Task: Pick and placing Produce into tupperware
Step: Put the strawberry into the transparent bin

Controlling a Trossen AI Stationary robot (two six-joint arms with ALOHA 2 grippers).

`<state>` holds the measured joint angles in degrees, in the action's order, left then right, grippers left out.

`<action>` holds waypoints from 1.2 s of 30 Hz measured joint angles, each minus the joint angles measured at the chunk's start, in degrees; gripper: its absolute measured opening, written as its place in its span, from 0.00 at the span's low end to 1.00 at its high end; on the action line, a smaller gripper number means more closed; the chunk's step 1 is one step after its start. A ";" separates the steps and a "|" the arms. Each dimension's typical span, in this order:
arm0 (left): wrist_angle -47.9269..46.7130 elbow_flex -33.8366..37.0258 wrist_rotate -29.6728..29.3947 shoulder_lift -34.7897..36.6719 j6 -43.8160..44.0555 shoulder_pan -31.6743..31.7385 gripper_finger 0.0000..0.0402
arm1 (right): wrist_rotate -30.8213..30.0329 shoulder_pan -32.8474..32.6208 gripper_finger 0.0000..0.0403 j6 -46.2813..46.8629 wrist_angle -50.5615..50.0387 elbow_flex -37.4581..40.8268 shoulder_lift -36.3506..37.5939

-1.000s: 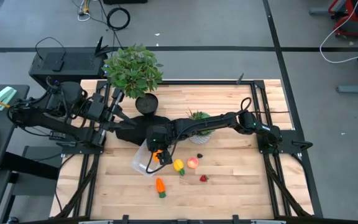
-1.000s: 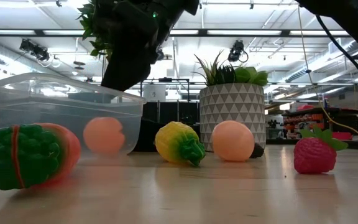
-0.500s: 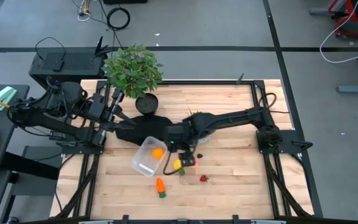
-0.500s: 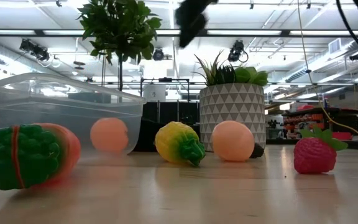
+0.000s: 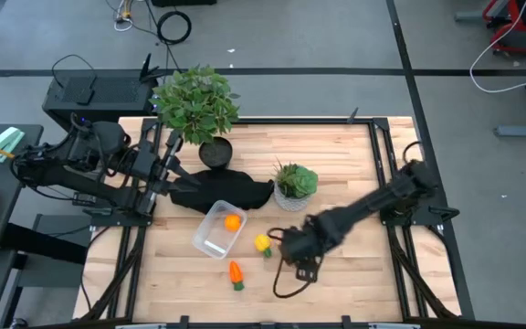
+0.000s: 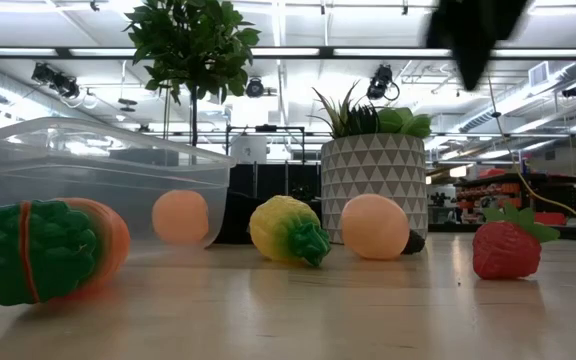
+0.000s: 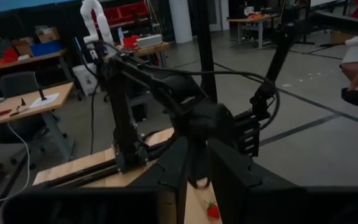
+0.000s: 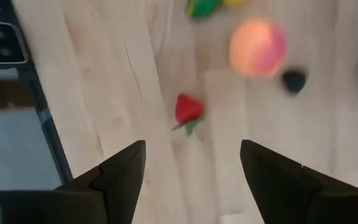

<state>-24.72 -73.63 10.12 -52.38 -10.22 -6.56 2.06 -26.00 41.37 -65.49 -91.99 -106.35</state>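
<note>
Carrot (image 5: 235, 273) lengthwise, green top nearest.

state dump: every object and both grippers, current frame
tupperware: upright, open, no lid, holding one item
orange: inside the tupperware
yellow piece: on the table, beside the tupperware
carrot: lying flat on the table
peach: on the table, loose
strawberry: on the table, untouched
right gripper: open, empty, above the strawberry
left gripper: slightly open, empty, parked at the table's left edge
</note>
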 joint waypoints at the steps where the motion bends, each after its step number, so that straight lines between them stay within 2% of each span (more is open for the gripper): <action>1: -0.33 0.00 0.00 0.00 0.01 -0.01 0.18 | -0.91 -0.86 0.66 4.29 3.20 3.56 1.58; 4: -0.58 0.00 0.01 0.00 0.00 -0.01 0.19 | -4.74 -3.06 0.66 16.79 12.16 13.43 5.69; 7: -0.56 0.00 0.01 0.00 0.00 0.01 0.19 | -7.86 -4.75 0.66 25.54 19.65 20.80 8.52; 14: -0.67 0.00 0.01 0.00 -0.02 0.01 0.19 | -8.57 -6.58 0.66 31.72 26.62 28.87 7.96; 17: -0.67 0.00 0.01 0.00 -0.02 0.00 0.20 | -11.93 -6.34 0.66 28.68 29.03 29.62 6.91; 21: -0.70 0.00 0.01 0.01 -0.02 -0.01 0.20 | -13.98 -5.82 0.66 18.83 32.36 29.51 6.30; 27: -1.04 -0.02 0.01 0.00 -0.04 0.00 0.20 | -12.02 -4.23 0.66 12.98 31.29 29.53 6.19; 33: -1.94 -0.04 -0.01 -0.02 -0.02 0.01 0.20 | -5.11 -2.95 0.66 7.75 31.16 29.53 5.84; 36: -1.99 -0.04 -0.01 -0.04 -0.04 0.01 0.20 | -4.44 -2.67 0.65 5.96 31.17 29.53 5.84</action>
<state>-26.71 -73.67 10.12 -52.42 -10.26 -6.55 -2.37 -28.67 47.33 -34.32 -62.46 -100.51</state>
